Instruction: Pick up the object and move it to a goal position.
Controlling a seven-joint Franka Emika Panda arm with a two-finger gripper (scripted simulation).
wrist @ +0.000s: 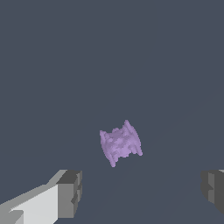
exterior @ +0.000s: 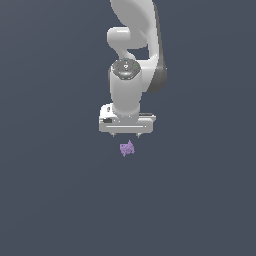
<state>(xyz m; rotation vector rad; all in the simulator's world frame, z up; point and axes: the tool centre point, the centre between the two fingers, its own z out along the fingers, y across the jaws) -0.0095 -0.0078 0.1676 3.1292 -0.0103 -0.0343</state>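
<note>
Flat dark grey-blue surface fills both views, nothing else on it. Gripper [exterior: 126, 134] sits centre frame in the exterior view, pointing down, jaws spread wide apart & empty. Object [exterior: 127, 148], small lumpy light-purple bit, lies just below the fingertips in that frame, near but not touching. Wrist view: object [wrist: 120, 143] is centre frame, the two grey pads [wrist: 70, 192] low in the frame either side, so it's not yet between them. Its wider span looks tilted slightly vs. the pad line; prob. needs a short advance over it, then descent. Goal not visible.
</note>
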